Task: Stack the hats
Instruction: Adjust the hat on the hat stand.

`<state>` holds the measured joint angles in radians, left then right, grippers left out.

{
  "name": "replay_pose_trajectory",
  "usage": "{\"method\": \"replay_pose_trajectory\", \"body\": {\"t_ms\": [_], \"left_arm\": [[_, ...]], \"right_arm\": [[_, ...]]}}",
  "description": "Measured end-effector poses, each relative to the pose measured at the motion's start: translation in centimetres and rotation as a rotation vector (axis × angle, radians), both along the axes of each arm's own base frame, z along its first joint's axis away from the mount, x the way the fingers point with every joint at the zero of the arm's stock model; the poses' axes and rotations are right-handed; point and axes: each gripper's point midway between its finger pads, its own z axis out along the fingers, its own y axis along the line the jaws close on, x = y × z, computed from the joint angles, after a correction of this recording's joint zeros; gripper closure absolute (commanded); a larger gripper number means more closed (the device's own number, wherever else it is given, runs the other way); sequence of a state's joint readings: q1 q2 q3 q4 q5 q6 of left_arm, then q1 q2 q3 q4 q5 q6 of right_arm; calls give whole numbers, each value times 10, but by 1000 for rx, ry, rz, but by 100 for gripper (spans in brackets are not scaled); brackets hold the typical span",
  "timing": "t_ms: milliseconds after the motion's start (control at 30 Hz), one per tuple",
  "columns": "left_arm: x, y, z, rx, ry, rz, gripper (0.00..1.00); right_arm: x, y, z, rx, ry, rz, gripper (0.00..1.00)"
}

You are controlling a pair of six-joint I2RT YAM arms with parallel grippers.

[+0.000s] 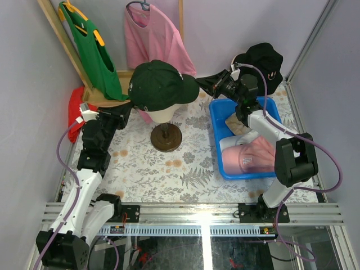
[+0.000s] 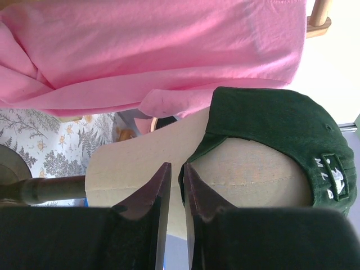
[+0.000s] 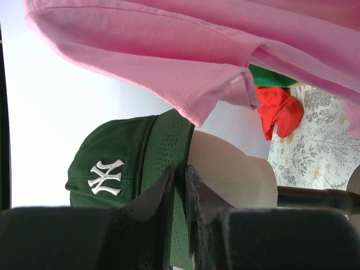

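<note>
Broadly, the floral table [image 1: 140, 163] splits in two. On my right the blue bin [image 1: 214, 140] holds a pink cap [image 1: 247, 157] and a tan cap [image 1: 236, 122], with a black bucket hat [image 1: 264, 59] beyond its far corner. The middle carries the mannequin head [image 1: 163, 115] on its stand [image 1: 166, 136].

The pink T-shirt [image 1: 157, 39] hangs behind, so low that its hem fills the top of both wrist views and screens whatever lies past it.

The dark green cap [image 1: 160, 84] sits on the head. I take it from both sides, I judge, so that it sits straight on the head. My right gripper [image 3: 179, 167] is clenched on the brim edge, with green fabric filling the slit between the jaws. My left gripper [image 2: 176, 164] is at the cap's rear edge, beside the cutout, with its jaws drawn to a thin slit. I cannot tell whether any fabric is caught there, since the cap's edge runs behind one finger.

From above, both sets of fingertips vanish under the cap. My right arm crosses the bin, so how many hats lie in it is unclear. The red cloth [image 1: 74, 107] at the left edge is half hidden, and the small stitching on the cap's back strap is unreadable.
</note>
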<state>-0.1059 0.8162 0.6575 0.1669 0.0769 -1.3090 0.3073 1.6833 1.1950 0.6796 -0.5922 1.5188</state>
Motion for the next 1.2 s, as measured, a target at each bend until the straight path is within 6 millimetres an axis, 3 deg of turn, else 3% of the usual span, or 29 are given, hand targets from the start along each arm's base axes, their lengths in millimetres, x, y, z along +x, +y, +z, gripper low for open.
{"method": "replay_pose_trajectory", "body": {"t_ms": [267, 600, 800, 967, 1200], "left_arm": [[-2, 2, -6, 6, 24, 3, 86], [-6, 7, -7, 6, 36, 27, 49], [-11, 17, -2, 12, 36, 79, 36], [-19, 26, 20, 13, -2, 124, 34], [-32, 42, 38, 29, -21, 206, 34]], "right_arm": [[3, 1, 14, -4, -13, -2, 84], [4, 0, 7, -47, 1, -6, 64], [-3, -6, 9, -89, -14, -19, 60], [-11, -13, 20, -122, -52, -47, 59], [-21, -30, 11, -250, -64, -108, 57]]}}
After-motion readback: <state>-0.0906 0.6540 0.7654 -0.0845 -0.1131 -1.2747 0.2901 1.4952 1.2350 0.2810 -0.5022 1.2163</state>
